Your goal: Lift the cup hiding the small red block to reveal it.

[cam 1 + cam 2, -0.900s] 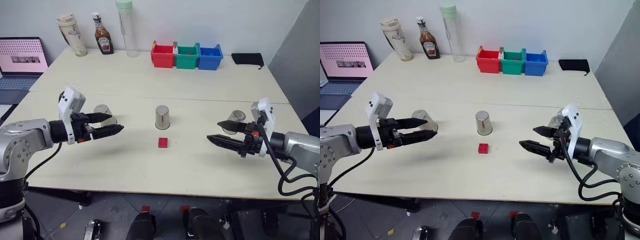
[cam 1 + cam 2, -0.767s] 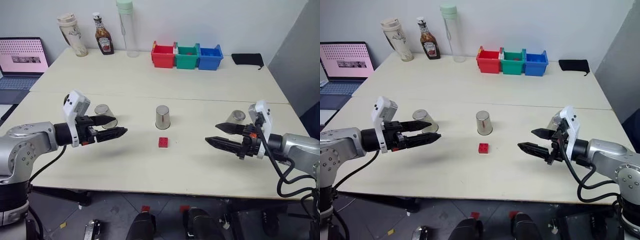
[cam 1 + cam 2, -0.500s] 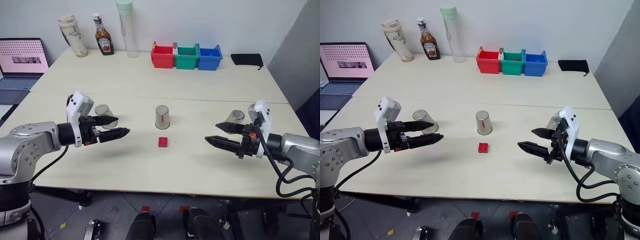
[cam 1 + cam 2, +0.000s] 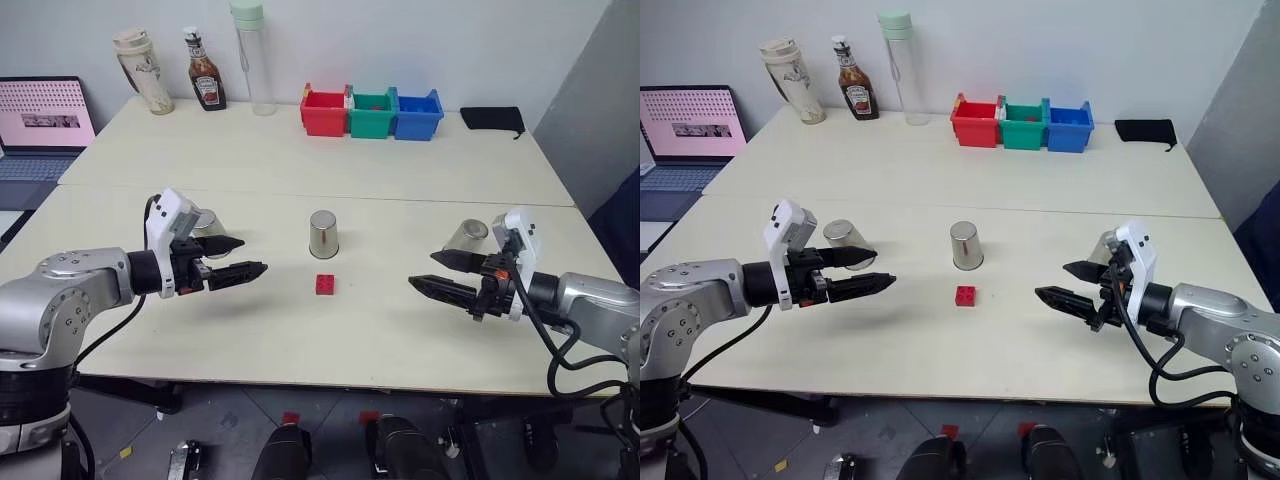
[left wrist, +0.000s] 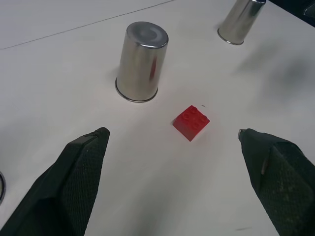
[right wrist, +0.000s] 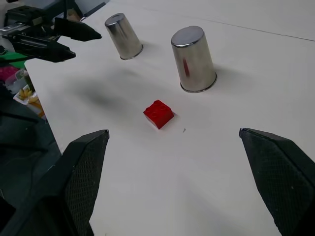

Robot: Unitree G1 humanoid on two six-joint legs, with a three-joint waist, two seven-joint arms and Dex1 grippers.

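The small red block [image 4: 326,284] lies uncovered on the table, just in front of the middle cup [image 4: 323,234]. This cup stands upside down, as do the left cup [image 4: 205,222] and the right cup [image 4: 465,237]. My left gripper [image 4: 250,256] hovers open beside the left cup, pointing toward the block. My right gripper [image 4: 422,270] hovers open in front of the right cup, also pointing at the block. Both are empty. The left wrist view has the block [image 5: 191,122] between its fingers [image 5: 74,182], with the middle cup [image 5: 141,61] beyond it.
Red, green and blue bins [image 4: 372,112] stand in a row at the back. A tumbler, a ketchup bottle [image 4: 204,81] and a tall clear bottle [image 4: 251,55] stand at the back left. A laptop [image 4: 40,125] sits at far left and a black pouch [image 4: 493,119] at back right.
My left gripper has moved only slightly to the right, toward the table's middle, still beside the left cup. The right gripper has barely shifted. Cups and block have stayed put.
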